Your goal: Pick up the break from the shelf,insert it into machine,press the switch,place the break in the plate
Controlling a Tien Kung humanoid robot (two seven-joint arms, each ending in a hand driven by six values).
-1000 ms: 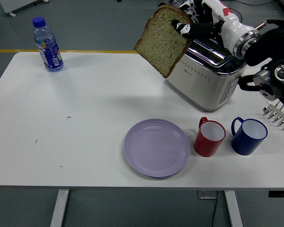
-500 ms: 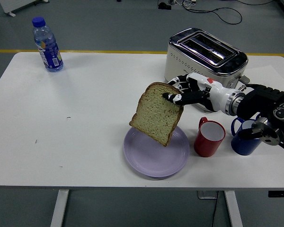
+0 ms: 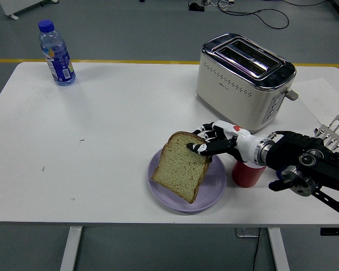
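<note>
Grey floor fills the top of the head view, with a yellow line running across it just behind the white table (image 3: 101, 124). Black cables lie on the floor far behind.

From the right side comes the robot's right arm, black and thick, reaching in low over the table. Its right hand (image 3: 214, 144) has black and white fingers (image 3: 199, 148). The fingers pinch the top right corner of the slice of bread (image 3: 179, 166). The bread is brown and tilted, hanging down and to the left of the hand. Its lower part is over the purple plate (image 3: 216, 183), and the bottom corner looks like it touches the plate or is very close to it; I cannot tell which.

Right under the wrist stands a red cup (image 3: 246, 174), partly hidden by the arm. A little bit of a blue cup (image 3: 274, 184) peeks out below the arm, just to the right of the red one. Behind the hand, farther back on the table, stands the shiny toaster (image 3: 246, 79) with two empty slots on top. To the far right of the hand, at the edge, is a silver rack (image 3: 334, 132).

Far away to the left and back from the hand stands a water bottle (image 3: 56, 53) with a blue cap.
</note>
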